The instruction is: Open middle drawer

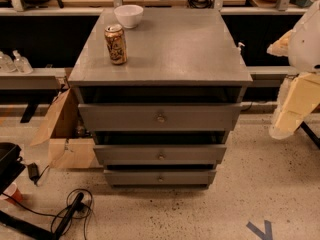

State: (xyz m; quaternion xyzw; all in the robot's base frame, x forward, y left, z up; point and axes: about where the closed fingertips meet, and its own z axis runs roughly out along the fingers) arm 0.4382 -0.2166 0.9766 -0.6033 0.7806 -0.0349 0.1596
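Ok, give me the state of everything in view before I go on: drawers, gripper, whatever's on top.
middle drawer: looks shut, nothing on its knob.
top drawer: looks shut.
lowest drawer: looks shut.
gripper: off to the right of the cabinet, clear of the drawers.
can: upright on the cabinet top.
bowl: right way up, at the back.
cardboard box: on the floor at left, flaps open.

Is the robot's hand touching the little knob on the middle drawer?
Apart. The camera view shows the cream end effector at the right edge, with floor between it and the flat grey middle drawer and its small round knob.
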